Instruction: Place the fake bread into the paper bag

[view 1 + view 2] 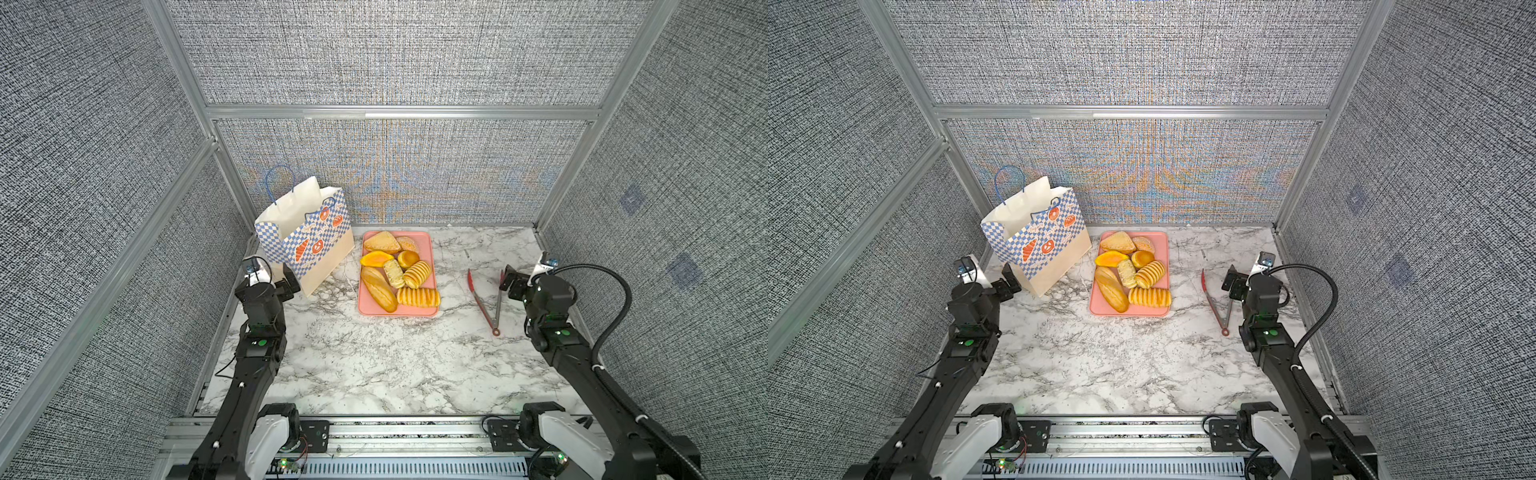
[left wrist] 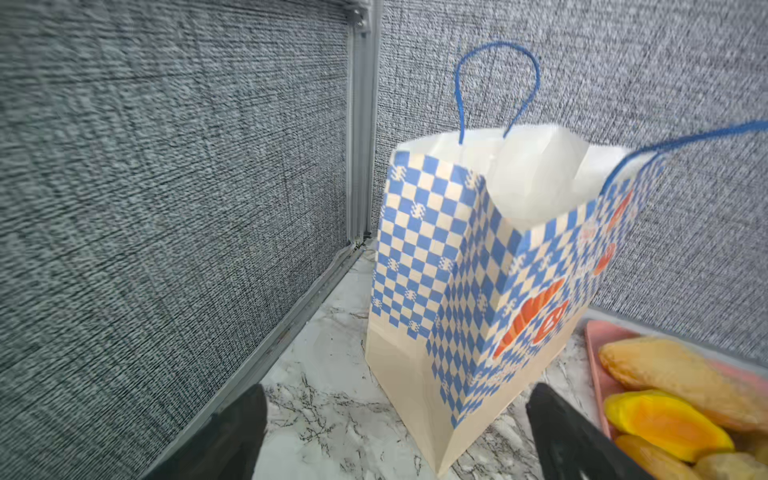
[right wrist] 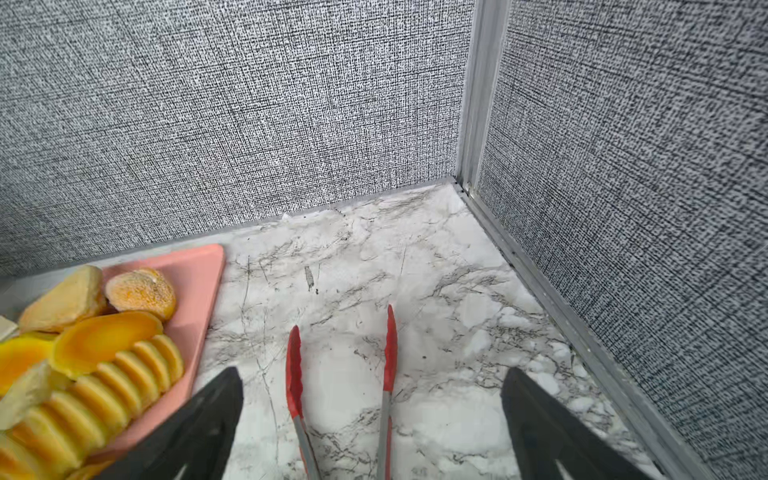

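Right now your right gripper (image 3: 371, 370) stands wide open and empty, its two fingers astride the red tongs (image 3: 294, 374); the tongs run lengthwise straight out ahead of it, red tips pointing away toward the far wall, hinge end back under the wrist; the fingers hang well above them. Off to that gripper's left, apart from it, the fake bread (image 1: 399, 272) lies crowded on the pink tray (image 1: 427, 245), none of it lifted. The paper bag (image 1: 307, 245) stands upright with its mouth open upward, beyond the tray from the right gripper, just ahead of your left gripper (image 1: 291, 279), which is likewise open and empty. Both grippers sit about equally far from the tray, yet the right looks to have the clearer side, since the bag's near corner crowds the left one's path. Nearest the right gripper is a ridged roll (image 1: 417, 297); its long axis lies crosswise, one end pointing at that gripper. The long loaf (image 1: 379, 289) lies slantwise on the tray's far side from it, one end angled back toward it. Likely you close across the tongs first, then swing left.
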`<act>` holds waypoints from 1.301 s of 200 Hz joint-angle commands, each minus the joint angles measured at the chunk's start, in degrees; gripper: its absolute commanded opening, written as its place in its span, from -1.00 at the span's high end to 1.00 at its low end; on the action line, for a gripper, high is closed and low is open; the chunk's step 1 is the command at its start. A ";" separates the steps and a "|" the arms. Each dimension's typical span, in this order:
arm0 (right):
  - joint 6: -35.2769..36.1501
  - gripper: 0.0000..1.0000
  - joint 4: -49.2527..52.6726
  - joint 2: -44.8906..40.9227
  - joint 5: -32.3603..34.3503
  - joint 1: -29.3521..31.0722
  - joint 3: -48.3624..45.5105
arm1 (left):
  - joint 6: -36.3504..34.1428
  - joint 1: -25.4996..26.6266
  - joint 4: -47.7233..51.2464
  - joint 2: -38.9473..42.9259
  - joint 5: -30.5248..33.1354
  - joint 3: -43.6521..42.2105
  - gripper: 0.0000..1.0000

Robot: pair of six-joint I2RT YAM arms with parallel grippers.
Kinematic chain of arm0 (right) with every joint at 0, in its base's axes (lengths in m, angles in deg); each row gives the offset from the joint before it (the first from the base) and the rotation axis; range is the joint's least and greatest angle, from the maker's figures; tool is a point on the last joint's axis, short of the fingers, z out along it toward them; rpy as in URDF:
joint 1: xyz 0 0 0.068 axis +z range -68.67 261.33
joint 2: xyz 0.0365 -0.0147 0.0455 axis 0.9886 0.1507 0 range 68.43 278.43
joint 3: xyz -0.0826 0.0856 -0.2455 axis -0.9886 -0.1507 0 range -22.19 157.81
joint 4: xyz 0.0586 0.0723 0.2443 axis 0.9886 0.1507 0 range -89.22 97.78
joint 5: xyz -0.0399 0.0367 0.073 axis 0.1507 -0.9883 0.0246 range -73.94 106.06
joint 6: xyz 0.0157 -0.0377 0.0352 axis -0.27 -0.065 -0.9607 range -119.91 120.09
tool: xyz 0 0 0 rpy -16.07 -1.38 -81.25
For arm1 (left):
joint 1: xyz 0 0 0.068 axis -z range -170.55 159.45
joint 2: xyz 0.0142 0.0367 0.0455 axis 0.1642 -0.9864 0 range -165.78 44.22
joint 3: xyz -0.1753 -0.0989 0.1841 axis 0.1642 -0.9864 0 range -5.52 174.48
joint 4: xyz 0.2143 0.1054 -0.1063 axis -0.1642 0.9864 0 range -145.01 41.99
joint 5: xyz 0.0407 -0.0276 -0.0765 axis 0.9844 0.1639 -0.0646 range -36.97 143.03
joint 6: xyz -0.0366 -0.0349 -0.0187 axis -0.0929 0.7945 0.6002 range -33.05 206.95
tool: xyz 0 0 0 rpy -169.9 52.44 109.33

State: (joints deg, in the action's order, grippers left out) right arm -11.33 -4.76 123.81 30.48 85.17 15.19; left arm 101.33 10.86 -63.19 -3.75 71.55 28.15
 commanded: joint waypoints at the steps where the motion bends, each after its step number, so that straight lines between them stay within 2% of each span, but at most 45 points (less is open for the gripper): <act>1: -4.81 -0.98 22.58 -2.14 -2.82 0.05 4.70 | 7.77 -0.10 18.70 5.32 4.20 5.03 -0.96; 20: -8.14 -0.98 24.74 -8.48 -4.22 -0.07 3.44 | 8.66 -0.40 28.56 7.74 3.45 12.30 -0.97; 38: -9.74 -0.98 25.51 -17.03 -11.84 -0.23 1.81 | 7.51 -0.84 35.71 5.72 -1.13 20.75 -0.96; 50: -10.06 -0.97 27.35 -19.55 -15.89 -0.23 2.66 | 5.25 -1.06 40.65 2.02 -4.84 28.15 -0.97; 82: -8.27 -0.45 40.11 -12.22 -22.68 -0.06 12.75 | 1.62 -1.45 50.61 -9.29 -8.94 46.68 -0.96; 92: -8.50 -0.38 41.50 -9.99 -25.62 0.10 14.52 | 0.72 -1.49 53.02 -12.85 -10.55 51.77 -0.94; 116: -9.94 -0.24 40.67 -5.96 -31.44 2.35 16.58 | -0.40 -1.84 57.09 -20.20 -9.91 61.41 -0.92; 140: -11.42 -0.20 40.00 -1.95 -29.87 9.35 19.84 | -1.68 -3.73 63.86 -30.56 -14.52 72.58 -0.82; 146: -11.52 -0.20 39.87 -0.84 -28.94 11.36 21.83 | -1.93 -4.48 65.68 -33.40 -16.20 75.58 -0.96; 164: -11.07 -0.20 38.85 2.83 -27.60 18.75 25.02 | -2.27 -6.52 70.87 -42.08 -19.36 84.65 -0.97; 202: -10.61 -0.25 34.14 10.67 -29.22 28.06 30.21 | -4.17 -9.68 76.79 -56.50 -20.15 98.79 -0.88; 230: -9.21 -0.38 32.49 15.74 -28.15 34.22 34.20 | -6.55 -10.54 77.36 -63.33 -18.37 105.12 -0.84; 260: -8.80 -0.43 31.68 20.57 -27.51 38.54 37.43 | -10.37 -10.87 72.17 -67.42 -18.03 106.65 -0.84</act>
State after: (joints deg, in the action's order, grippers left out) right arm -21.06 29.01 141.73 2.37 121.45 50.75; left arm 94.99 0.33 11.95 -68.70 53.10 133.76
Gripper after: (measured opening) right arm 0.711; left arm 0.921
